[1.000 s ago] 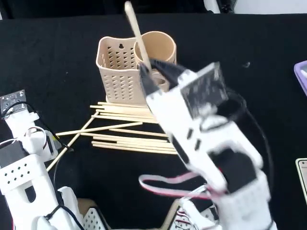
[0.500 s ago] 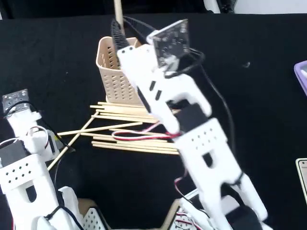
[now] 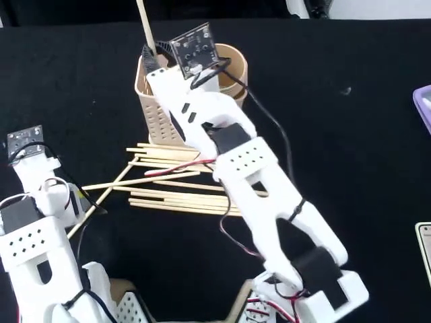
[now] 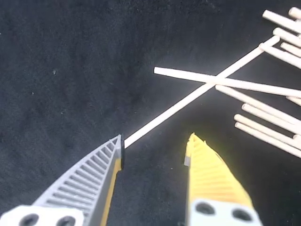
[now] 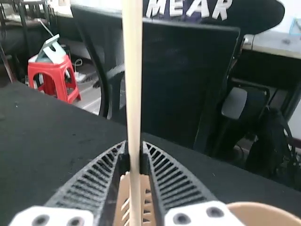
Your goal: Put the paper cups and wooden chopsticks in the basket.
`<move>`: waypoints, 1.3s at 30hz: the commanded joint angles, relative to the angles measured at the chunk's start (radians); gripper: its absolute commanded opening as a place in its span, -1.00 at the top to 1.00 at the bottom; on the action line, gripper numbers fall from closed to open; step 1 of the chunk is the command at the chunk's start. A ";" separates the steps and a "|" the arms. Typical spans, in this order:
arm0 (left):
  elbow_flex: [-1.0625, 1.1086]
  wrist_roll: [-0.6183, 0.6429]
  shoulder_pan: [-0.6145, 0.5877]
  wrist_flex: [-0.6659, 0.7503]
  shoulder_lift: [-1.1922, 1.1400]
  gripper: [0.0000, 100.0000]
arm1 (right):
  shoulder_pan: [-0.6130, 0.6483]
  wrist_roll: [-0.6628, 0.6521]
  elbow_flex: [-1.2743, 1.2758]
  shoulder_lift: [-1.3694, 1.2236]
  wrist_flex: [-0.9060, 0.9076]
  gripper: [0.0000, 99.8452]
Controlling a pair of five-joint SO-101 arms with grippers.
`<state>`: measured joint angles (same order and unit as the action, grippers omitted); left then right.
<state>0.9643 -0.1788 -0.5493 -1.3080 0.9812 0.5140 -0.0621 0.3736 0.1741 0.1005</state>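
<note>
My right gripper (image 3: 149, 59) is shut on a wooden chopstick (image 3: 144, 23) and holds it upright over the beige slotted basket (image 3: 160, 114). In the right wrist view the chopstick (image 5: 133, 84) stands between the shut fingers (image 5: 113, 165), with the basket rim (image 5: 123, 200) just below. A tan paper cup (image 3: 234, 64) stands in the basket's right part. Several chopsticks (image 3: 182, 192) lie in a loose pile in front of the basket. My left gripper (image 4: 155, 153) is open, low over the table, with the end of a slanting chopstick (image 4: 188, 101) beside one fingertip.
The right arm (image 3: 262, 195) stretches over the chopstick pile from the front edge. The table is covered in black cloth (image 3: 350, 148). A purple object (image 3: 424, 101) sits at the right edge. Chairs and a red stool (image 5: 49, 70) stand beyond the table.
The right arm has swung left and farther back with the chopstick, from over the paper cup to over the basket's left part. The left arm has barely moved.
</note>
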 commanded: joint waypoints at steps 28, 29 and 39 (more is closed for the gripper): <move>-0.002 0.003 0.013 -0.008 0.011 0.55 | 0.104 -0.239 -0.222 0.389 1.232 0.85; -0.002 0.003 0.013 -0.008 0.011 0.55 | 0.103 -0.256 -0.166 0.389 1.243 0.83; -0.002 0.003 0.013 -0.006 0.011 0.55 | 0.126 -0.539 0.542 0.387 0.914 0.55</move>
<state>0.9659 -0.1788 -0.5493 -1.3096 0.9812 0.6306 -0.5393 0.7741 0.5332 1.1362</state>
